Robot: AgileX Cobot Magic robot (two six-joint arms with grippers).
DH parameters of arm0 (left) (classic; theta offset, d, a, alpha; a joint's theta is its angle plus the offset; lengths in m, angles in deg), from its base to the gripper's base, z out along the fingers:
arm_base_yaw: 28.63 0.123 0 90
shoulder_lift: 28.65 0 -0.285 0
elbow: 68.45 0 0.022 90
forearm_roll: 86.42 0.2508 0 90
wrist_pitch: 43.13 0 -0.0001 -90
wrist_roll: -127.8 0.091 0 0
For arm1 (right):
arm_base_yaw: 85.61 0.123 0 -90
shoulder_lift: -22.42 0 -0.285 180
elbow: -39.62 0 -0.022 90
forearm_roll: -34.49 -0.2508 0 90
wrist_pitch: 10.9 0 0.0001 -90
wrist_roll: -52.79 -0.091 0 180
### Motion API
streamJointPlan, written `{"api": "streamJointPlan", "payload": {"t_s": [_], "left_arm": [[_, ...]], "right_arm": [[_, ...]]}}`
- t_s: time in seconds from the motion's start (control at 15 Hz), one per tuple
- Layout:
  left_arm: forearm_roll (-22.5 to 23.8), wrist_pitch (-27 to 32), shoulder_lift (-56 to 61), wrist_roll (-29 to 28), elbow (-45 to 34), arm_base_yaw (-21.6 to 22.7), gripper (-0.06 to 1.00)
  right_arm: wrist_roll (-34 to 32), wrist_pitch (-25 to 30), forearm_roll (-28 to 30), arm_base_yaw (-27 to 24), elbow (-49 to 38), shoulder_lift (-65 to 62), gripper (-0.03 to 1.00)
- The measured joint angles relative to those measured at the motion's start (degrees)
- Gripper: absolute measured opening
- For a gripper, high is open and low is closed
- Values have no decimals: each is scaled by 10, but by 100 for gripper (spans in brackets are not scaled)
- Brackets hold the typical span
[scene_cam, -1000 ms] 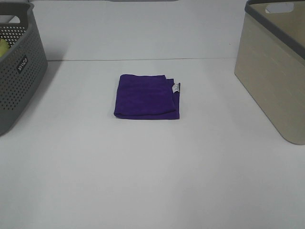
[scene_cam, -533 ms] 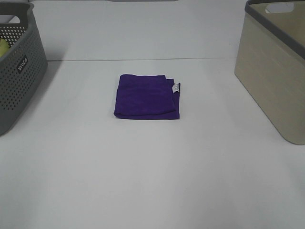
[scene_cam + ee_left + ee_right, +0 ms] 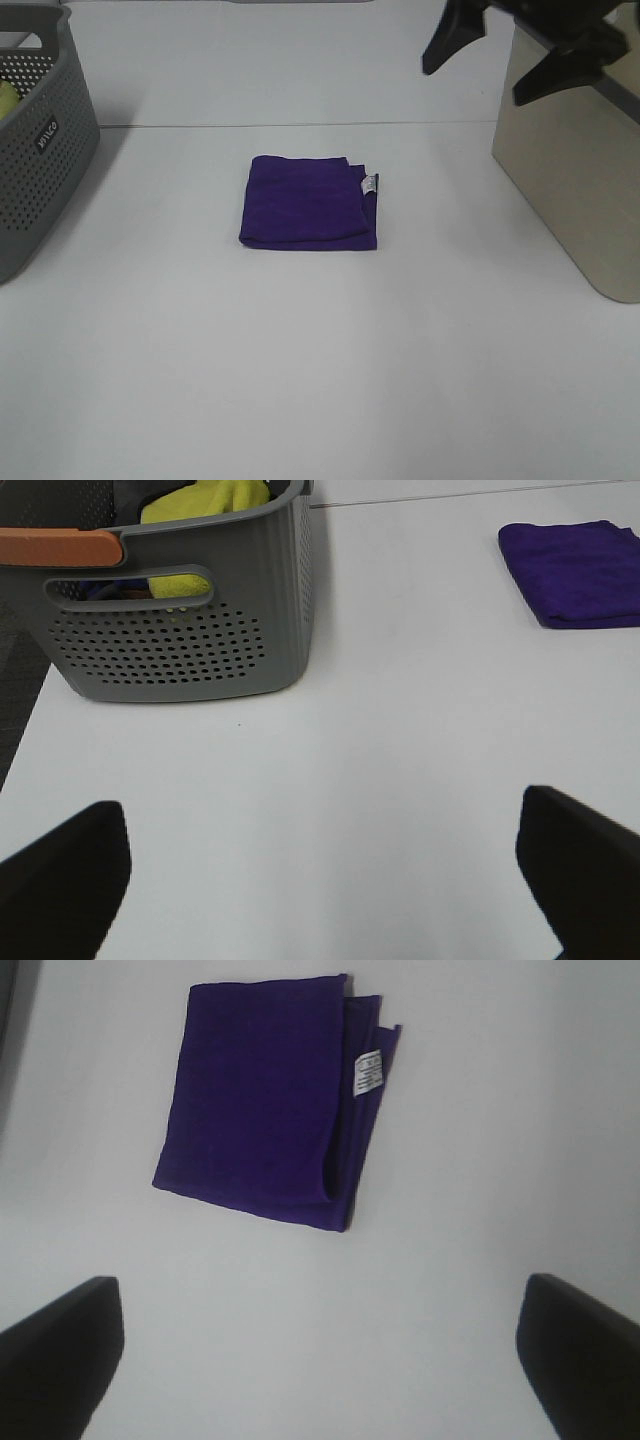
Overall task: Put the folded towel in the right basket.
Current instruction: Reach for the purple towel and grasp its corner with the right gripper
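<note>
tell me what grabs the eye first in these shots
The purple folded towel lies flat in the middle of the white table, a white tag at its right edge. The right gripper hangs open at the upper right, by the beige basket; a grey perforated basket with yellow cloth stands far left.

A purple towel (image 3: 310,203) of soft, matt cloth with a short nap, bearing a small white woven-looking label (image 3: 369,185), on a smooth white table (image 3: 320,380) with a dull sheen. The left basket (image 3: 45,150) is grey matt plastic, perforated, holding yellow cloth (image 3: 215,500). The right basket (image 3: 570,170) is beige plastic, faintly ribbed, with a dark rim. The right gripper (image 3: 474,82) looks matt black.
</note>
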Motion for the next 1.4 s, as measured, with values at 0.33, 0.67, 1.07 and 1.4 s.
{"api": "streamJointPlan", "payload": {"t_s": [0.33, 0.67, 1.07, 1.4], "left_arm": [[0, 0, 0, 0, 0, 0, 99], [0, 0, 0, 0, 0, 0, 99], [0, 0, 0, 0, 0, 0, 99], [0, 0, 0, 0, 0, 0, 99]], "right_arm": [[1, 55, -34, 9, 186, 242, 98], [1, 73, -46, 9, 288, 390, 96], [19, 81, -96, 11, 297, 421, 96], [-2, 35, -54, 61, 302, 423, 93]]}}
